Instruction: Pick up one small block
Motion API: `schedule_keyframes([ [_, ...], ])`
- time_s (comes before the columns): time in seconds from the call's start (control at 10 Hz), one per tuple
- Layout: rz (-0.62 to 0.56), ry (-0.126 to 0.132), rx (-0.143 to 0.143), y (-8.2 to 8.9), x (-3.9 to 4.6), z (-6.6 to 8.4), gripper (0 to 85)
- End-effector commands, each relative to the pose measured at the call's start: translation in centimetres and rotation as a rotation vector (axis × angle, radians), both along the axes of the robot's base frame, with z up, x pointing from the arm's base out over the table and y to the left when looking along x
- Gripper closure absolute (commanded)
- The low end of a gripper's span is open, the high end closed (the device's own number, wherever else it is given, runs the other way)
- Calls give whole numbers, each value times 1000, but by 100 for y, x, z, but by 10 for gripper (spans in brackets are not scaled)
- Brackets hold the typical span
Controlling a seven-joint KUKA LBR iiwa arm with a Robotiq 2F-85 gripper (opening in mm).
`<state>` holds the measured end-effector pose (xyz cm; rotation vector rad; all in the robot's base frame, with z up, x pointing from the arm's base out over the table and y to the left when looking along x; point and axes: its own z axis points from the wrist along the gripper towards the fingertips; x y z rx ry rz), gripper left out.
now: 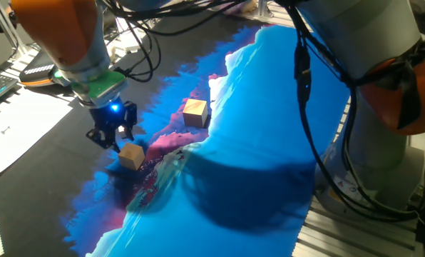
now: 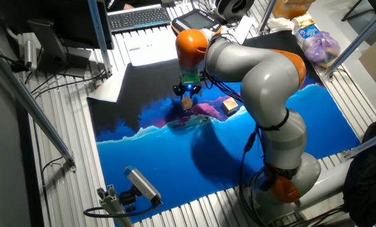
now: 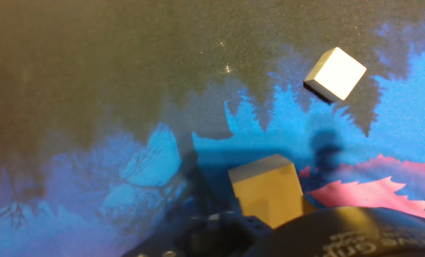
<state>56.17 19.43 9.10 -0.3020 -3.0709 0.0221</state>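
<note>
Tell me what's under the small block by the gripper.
The small block rests on the printed mat, on its dark blue and pink patch. The gripper sits just beside it. The mat directly beneath the block is covered, so nothing there can be checked.

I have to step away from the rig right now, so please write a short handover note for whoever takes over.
Gripper: low over the mat, right beside the small block; its jaws are partly open; whether they are still opening or already closing on it cannot be told.
Small block: on the printed mat, not visibly lifted; in the hand view it sits close in front of the fingers.
Other blocks: the browner wooden cube sits further along the mat; a whitish cube shows only in the hand view.
Done: approach.
Left: grasp the block, then lift.
</note>
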Motion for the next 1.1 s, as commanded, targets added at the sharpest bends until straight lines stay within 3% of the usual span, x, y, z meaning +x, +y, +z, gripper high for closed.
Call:
schedule_keyframes([
  [0.0,2,2,0,-1,3,-15,0],
  [0.2,9,13,2,-5,10,-71,0],
  [0.7,40,10,11,-11,26,-253,0],
  [0.8,52,7,12,-11,28,-289,170],
  [1.0,95,19,9,-10,28,-307,170],
])
